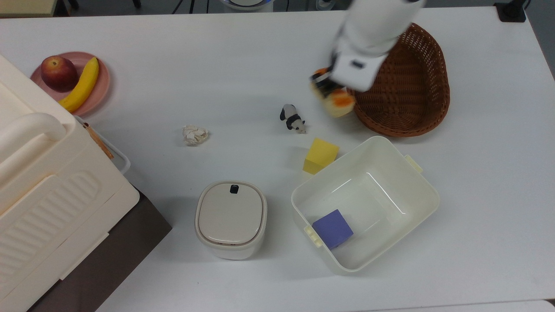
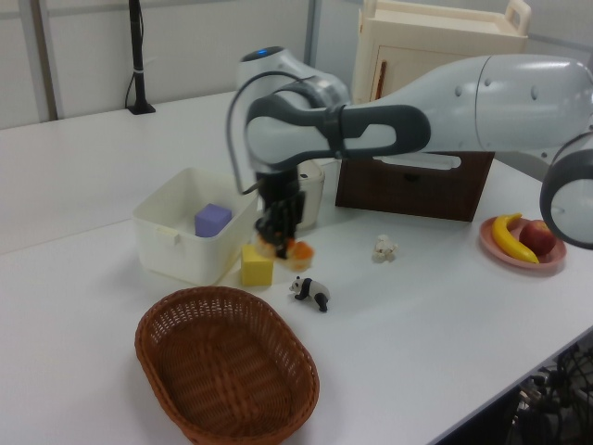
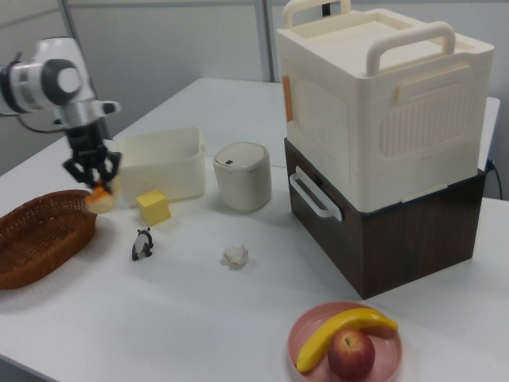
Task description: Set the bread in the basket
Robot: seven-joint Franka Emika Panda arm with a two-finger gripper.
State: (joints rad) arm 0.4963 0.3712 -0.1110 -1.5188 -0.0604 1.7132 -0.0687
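claw point(image 1: 330, 92) clamped on the bread point(image 1: 339, 103), carrying it up off the table | bread sits right at the basket point(image 1: 407, 86) rim on the top view's left, not inside | panda point(image 1: 293, 118) and yellow cube point(image 1: 321, 155) nearby on the table point(image 1: 173, 65)

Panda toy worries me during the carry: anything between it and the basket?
In the top view, the held bread hangs between panda toy and basket, near its rim.
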